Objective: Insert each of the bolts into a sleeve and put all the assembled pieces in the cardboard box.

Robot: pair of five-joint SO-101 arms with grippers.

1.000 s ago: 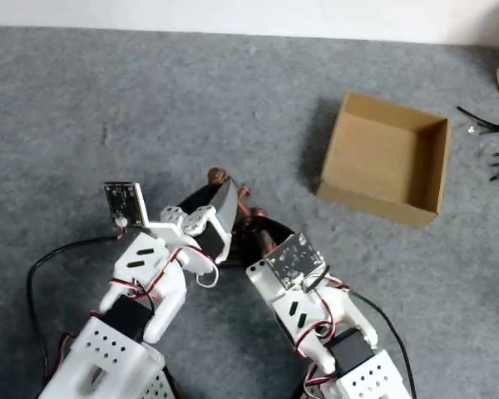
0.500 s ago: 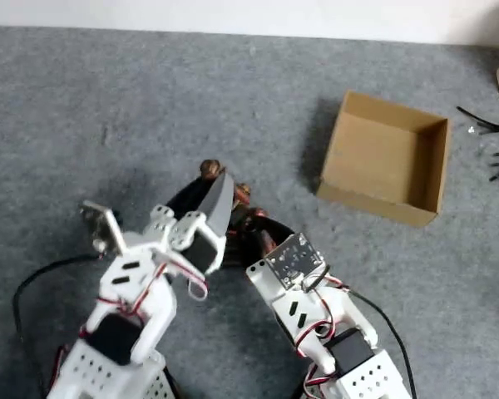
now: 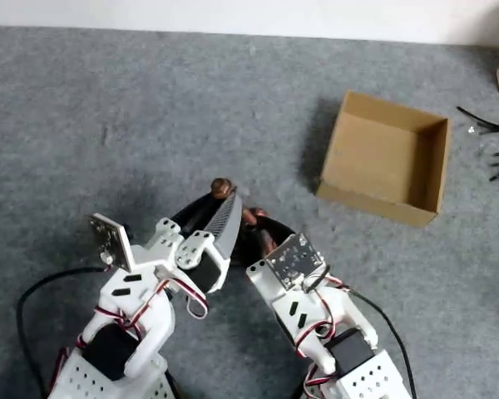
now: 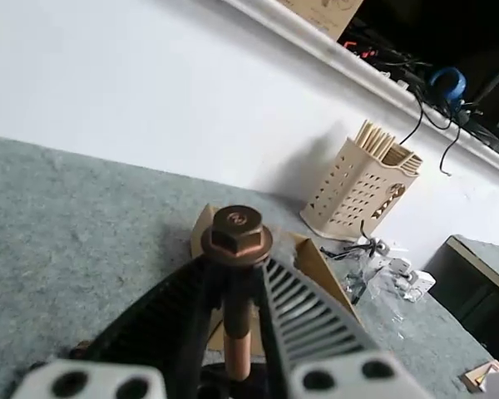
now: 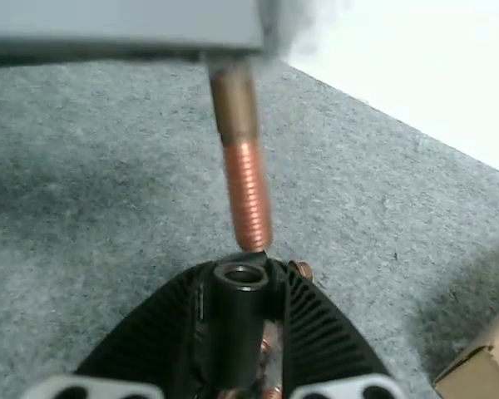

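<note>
Right wrist view: the bolt (image 5: 243,191) hangs thread-down, its tip just above the open mouth of the sleeve (image 5: 237,320) and roughly in line with the bore; it has not entered.
Right end effector (image 5: 241,278): clenched on the sleeve, holding it upright.
Left end effector (image 4: 235,278): clenched on the bolt's shank, just under the hex head.
Location: both parts are held above the table (image 3: 108,100), close in front of the arms and well apart from the cardboard box (image 3: 370,202).
Box contents: none visible; the interior shows bare cardboard.
Other stock: copper pieces (image 3: 249,219) lie beneath the end effectors, too hidden to count or identify.
Done: judged as no assembly completed; this pairing is aligned only.
Outstanding: insert this bolt, transfer the assembled piece to the box, then deal with any other bolts.
</note>
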